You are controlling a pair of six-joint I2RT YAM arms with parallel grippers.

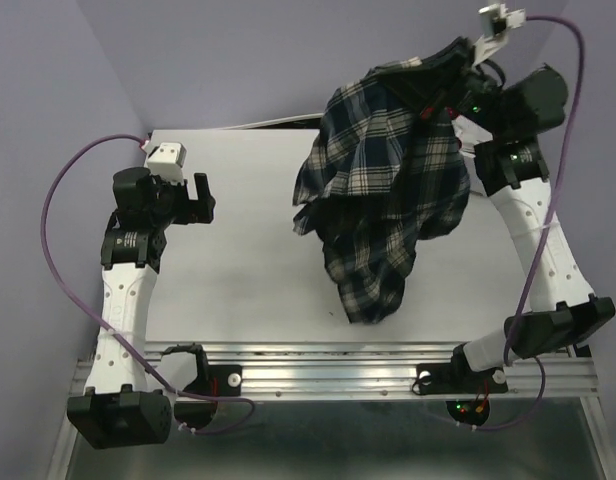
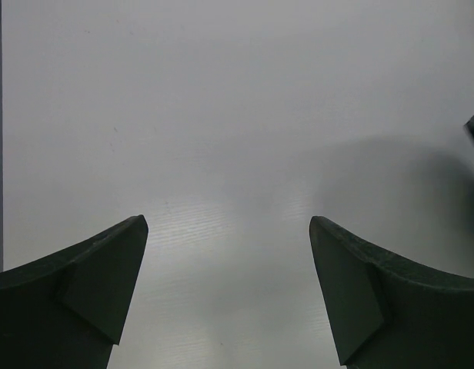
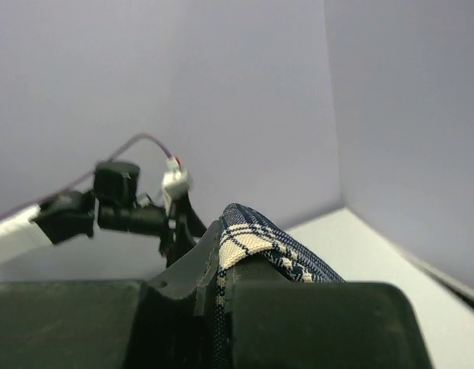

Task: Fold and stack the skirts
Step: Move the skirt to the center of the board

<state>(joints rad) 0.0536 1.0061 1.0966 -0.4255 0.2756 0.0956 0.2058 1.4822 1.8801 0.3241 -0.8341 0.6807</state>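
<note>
Right pincer (image 3: 221, 288) clenched on skirt (image 1: 383, 190) edge; cloth hangs limp, light, bunched. Left pincer (image 2: 229, 246) released, empty over tabletop (image 1: 238, 280). You'd best pinch a free hanging corner, then spread flat.

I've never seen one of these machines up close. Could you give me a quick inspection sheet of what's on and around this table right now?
Surface: white table, no stains seen.
Job's things: plaid skirt hangs bunched from the right gripper; cannot tell whether its lower end touches the table. No second skirt seen.
Clutter: nothing seen.
Grippers: right gripper raised, shut on the skirt's edge; left gripper open, holding nothing, above the table.
Cables: a purple cable loops off each arm.
Surroundings: lavender walls close around the table.
</note>
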